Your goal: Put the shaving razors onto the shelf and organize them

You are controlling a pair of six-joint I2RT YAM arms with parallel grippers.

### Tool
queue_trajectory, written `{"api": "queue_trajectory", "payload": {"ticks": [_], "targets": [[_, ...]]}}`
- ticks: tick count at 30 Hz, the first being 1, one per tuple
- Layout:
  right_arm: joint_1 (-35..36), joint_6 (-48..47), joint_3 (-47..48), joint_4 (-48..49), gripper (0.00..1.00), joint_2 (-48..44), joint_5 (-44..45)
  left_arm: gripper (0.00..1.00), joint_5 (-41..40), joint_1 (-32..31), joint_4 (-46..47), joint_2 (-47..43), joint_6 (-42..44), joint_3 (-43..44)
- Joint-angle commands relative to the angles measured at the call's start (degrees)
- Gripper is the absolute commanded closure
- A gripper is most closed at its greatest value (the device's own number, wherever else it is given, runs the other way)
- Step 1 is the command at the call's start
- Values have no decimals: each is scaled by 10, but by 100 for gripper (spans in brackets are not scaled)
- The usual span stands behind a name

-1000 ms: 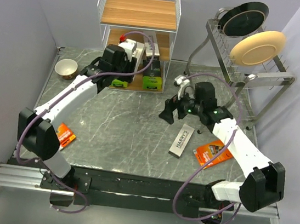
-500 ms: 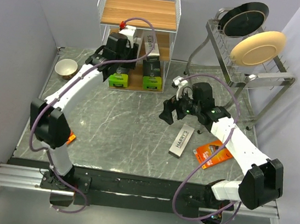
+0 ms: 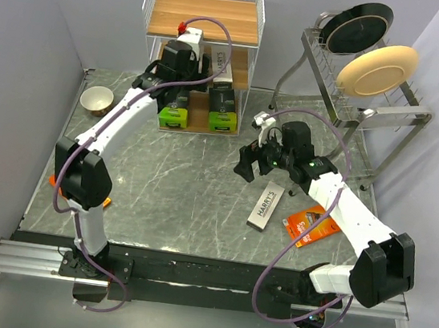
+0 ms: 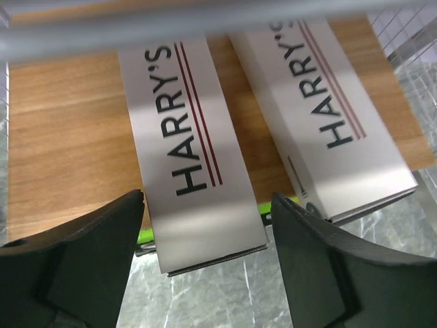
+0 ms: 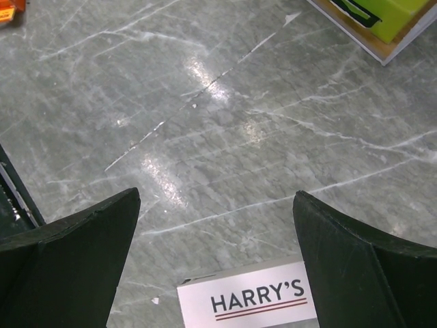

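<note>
The shelf (image 3: 202, 18) stands at the back of the table. On its middle wooden tier (image 4: 61, 137) lie two white HARRY'S razor boxes (image 4: 194, 164) (image 4: 328, 102) side by side. My left gripper (image 4: 208, 225) (image 3: 184, 77) is open around the near end of the left box, with a gap on each side. Two black and lime-green boxes (image 3: 173, 113) (image 3: 222, 114) sit on the bottom tier. A third HARRY'S box (image 3: 265, 206) (image 5: 249, 301) lies on the table just under my right gripper (image 3: 245, 166) (image 5: 215, 198), which is open and empty. An orange pack (image 3: 309, 224) lies to its right.
A grey dish rack (image 3: 372, 111) with a black and a cream plate stands at the back right. A small bowl (image 3: 97, 100) sits at the left. Another orange pack (image 3: 55, 183) peeks out behind my left arm.
My left arm has reached further into the shelf with the white box, and its jaws have widened off the box, which now lies on the middle tier. The right arm has not moved.
</note>
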Motion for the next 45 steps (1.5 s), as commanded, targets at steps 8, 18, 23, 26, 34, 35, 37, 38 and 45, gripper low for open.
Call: {"api": "queue_trajectory", "payload": {"ticks": [8, 18, 23, 26, 34, 35, 37, 38, 45], "targets": [[-2, 3, -16, 29, 0, -36, 21, 14, -22, -30, 25, -130, 20, -33], [-30, 89, -65, 15, 0, -97, 99, 12, 108, -105, 106, -359, 94, -411], [-58, 57, -50, -8, 0, -183, 48, 1, 121, -213, 156, -399, 90, -508], [-57, 31, -21, -30, 0, -210, 41, 1, 139, -225, 147, -345, 55, -501], [-62, 97, -5, -52, 0, -243, 134, 1, 168, -312, 192, -206, -13, -468], [-64, 97, -3, -49, 0, -247, 139, 1, 173, -319, 198, -198, -22, -470], [-79, 113, -9, -40, 0, -252, 137, 1, 175, -344, 189, -173, -45, -466], [-86, 115, -16, -30, 0, -257, 137, 1, 179, -358, 188, -166, -56, -466], [-108, 117, -30, -22, 0, -258, 142, 1, 173, -413, 229, -136, -139, -478]]}}
